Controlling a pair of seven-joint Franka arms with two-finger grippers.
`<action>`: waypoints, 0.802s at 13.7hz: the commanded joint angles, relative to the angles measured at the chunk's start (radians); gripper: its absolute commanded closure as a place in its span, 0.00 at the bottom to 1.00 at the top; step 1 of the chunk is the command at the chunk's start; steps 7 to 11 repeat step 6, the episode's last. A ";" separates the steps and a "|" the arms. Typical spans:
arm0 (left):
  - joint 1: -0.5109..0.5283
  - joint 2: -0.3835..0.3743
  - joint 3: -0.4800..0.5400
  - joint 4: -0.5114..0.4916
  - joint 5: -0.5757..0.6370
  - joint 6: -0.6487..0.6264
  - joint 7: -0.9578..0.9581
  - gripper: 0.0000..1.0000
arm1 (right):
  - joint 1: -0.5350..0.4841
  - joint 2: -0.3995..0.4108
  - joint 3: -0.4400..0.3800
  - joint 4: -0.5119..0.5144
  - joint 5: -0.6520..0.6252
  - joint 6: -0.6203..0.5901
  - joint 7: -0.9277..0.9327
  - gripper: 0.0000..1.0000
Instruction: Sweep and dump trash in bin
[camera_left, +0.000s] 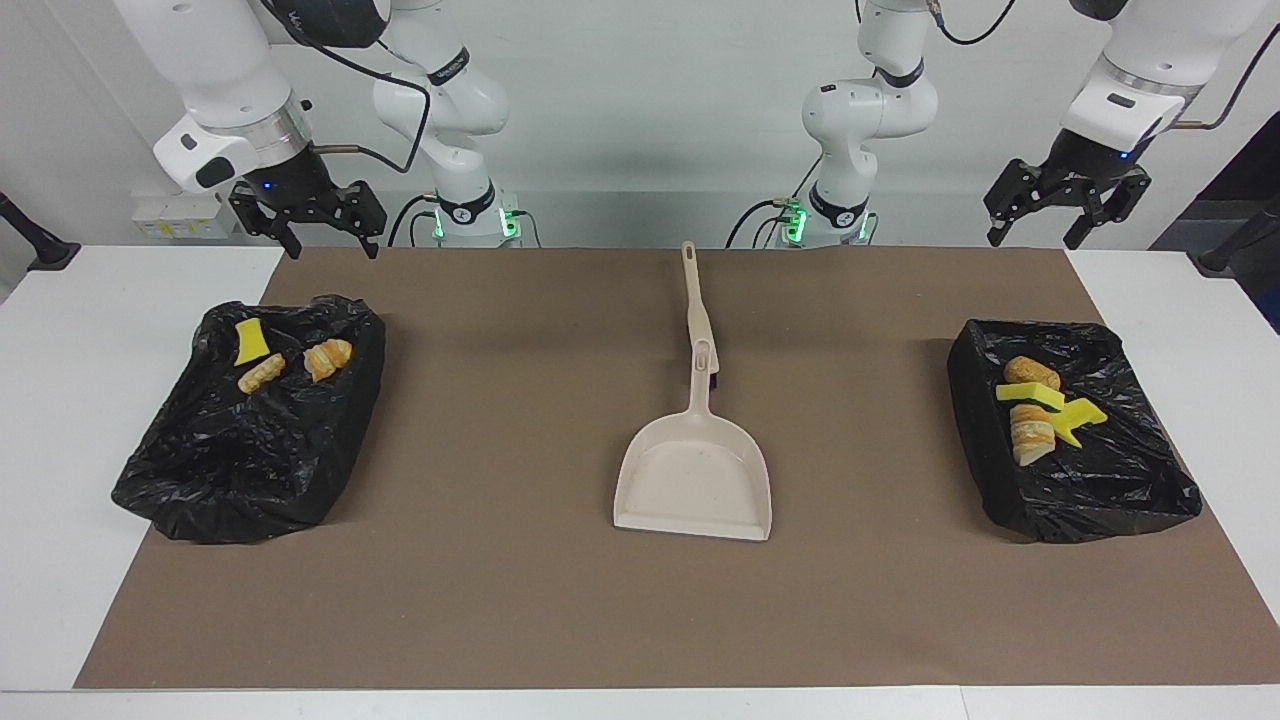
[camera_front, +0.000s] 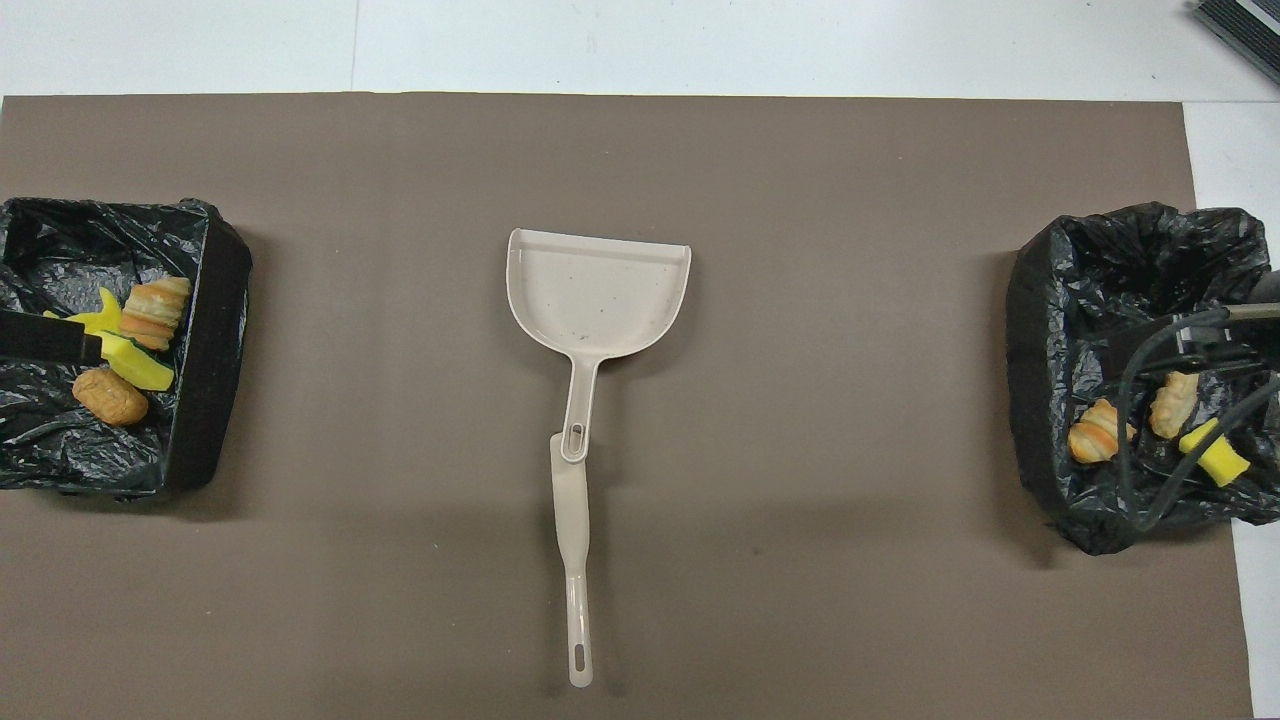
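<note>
Your right tool (camera_left: 308, 222) hangs fingers apart over a bin (camera_left: 180, 480) holding three scraps (camera_left: 262, 372). Mid-surface (camera_left: 500, 600), the dustpan (camera_left: 694, 480) touches the brush (camera_left: 696, 310). Four scraps (camera_left: 1035, 410) sit in the other bin (camera_left: 1120, 490), your left tool (camera_left: 1065, 205) above it, fingers spread.

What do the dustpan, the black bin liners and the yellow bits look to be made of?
The dustpan looks like moulded beige plastic: smooth, matte, with a thin, even rim. The bin liners seem to be thin plastic film, crinkled and glossy where light catches the folds. The yellow bits are probably foam sponge, judging by their dull, soft-looking cut faces, though that is less sure.
</note>
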 joint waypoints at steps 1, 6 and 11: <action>0.007 -0.008 0.007 0.002 -0.015 -0.033 -0.010 0.00 | -0.012 -0.013 0.006 -0.005 0.022 -0.002 0.001 0.00; 0.006 -0.010 0.005 0.003 -0.014 -0.039 -0.008 0.00 | -0.012 -0.013 0.006 -0.005 0.022 -0.002 0.001 0.00; 0.006 -0.010 0.005 0.003 -0.014 -0.039 -0.008 0.00 | -0.012 -0.013 0.006 -0.005 0.022 -0.002 0.001 0.00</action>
